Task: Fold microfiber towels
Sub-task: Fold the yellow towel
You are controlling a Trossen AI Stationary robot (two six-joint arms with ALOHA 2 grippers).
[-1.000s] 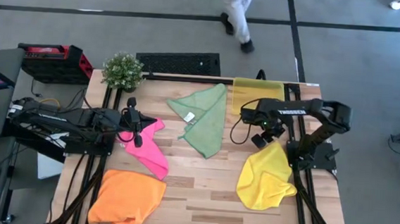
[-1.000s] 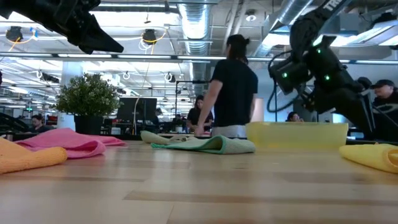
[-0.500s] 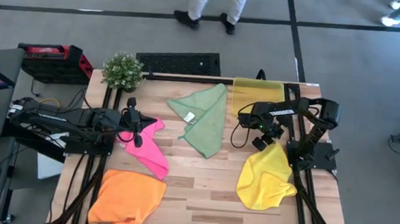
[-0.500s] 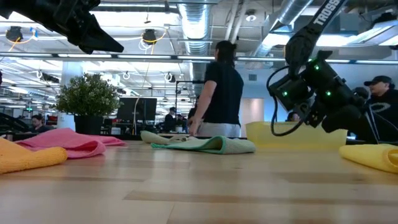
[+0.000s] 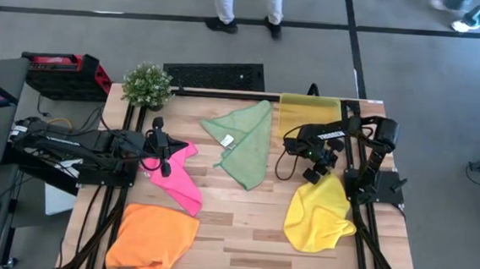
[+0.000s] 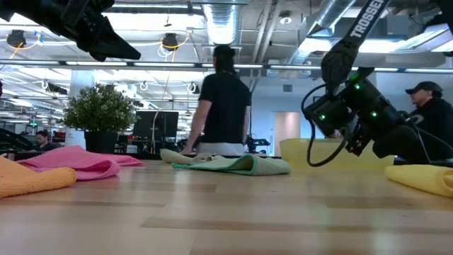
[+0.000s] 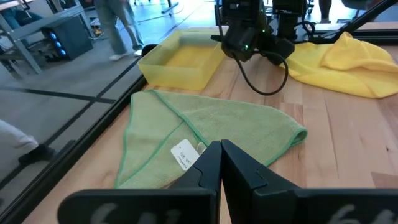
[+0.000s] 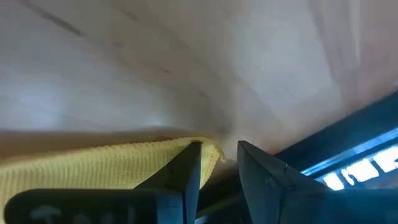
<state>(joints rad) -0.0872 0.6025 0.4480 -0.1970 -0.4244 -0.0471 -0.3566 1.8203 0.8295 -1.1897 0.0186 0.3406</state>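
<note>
The yellow towel [image 5: 319, 212] lies crumpled at the table's right. My right gripper [image 5: 316, 167] hangs just above its far corner [image 8: 208, 149], with the fingers a little apart; it also shows in the low view [image 6: 356, 145]. I cannot see it touching the cloth. My left gripper [image 5: 171, 153] is shut and empty, held high [image 6: 120, 49] over the hot pink towel [image 5: 173, 176]. The pale green towel [image 5: 244, 143] lies partly folded at the far middle, a white label [image 7: 185, 152] on it. The orange towel [image 5: 152, 239] lies at the near left.
A translucent yellow tray [image 5: 309, 114] stands at the far right, just beyond my right gripper. A potted plant [image 5: 148, 84] stands at the far left corner. Bare wood [image 5: 242, 228] lies between the towels. A person [image 6: 223, 106] walks behind the table's far edge.
My right gripper has come down toward the yellow towel's far corner, its arm drawing in over the table's right side. The towels have stayed where they were. The person behind the table has walked toward the left.
</note>
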